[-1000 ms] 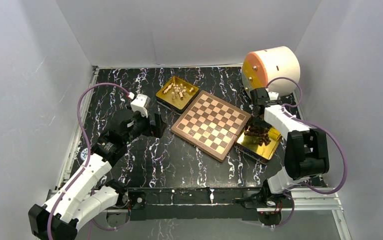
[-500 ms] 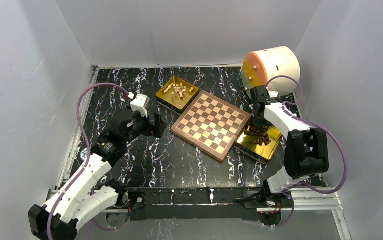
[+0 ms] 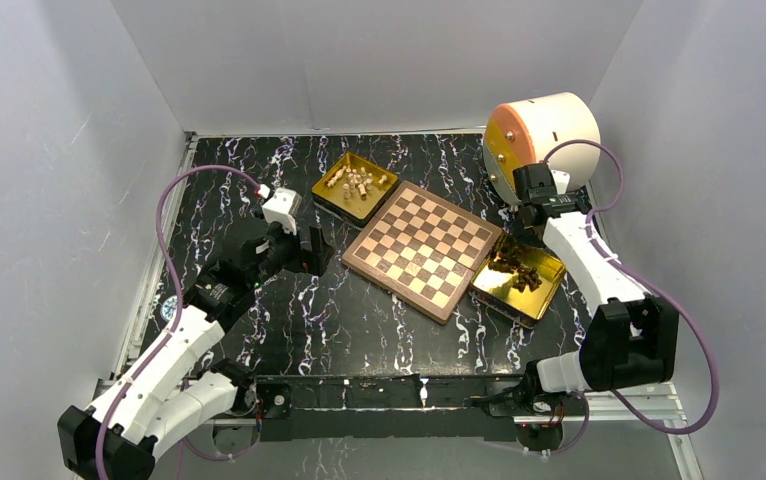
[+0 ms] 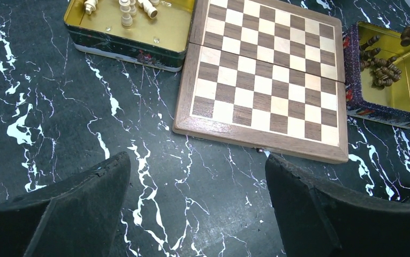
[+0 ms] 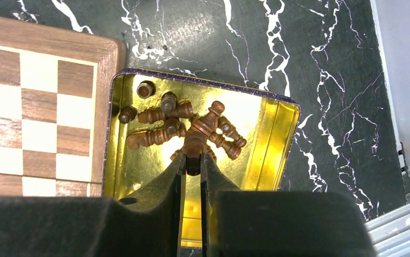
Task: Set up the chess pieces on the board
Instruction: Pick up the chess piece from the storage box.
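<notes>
Your right gripper (image 5: 193,160) pinches a dark brown turned wooden chess piece (image 5: 200,131) over the shiny gold tray (image 5: 270,155), long axis toward twelve o'clock; the checked wooden board (image 5: 31,107) lies at nine o'clock. Left gripper (image 4: 197,209) gapes wide.

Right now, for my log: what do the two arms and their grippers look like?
Left arm and right arm: white link shells, black joint housings. A purple cable loops along each. Fingers are broad, matt black wedges. No markings legible.
</notes>
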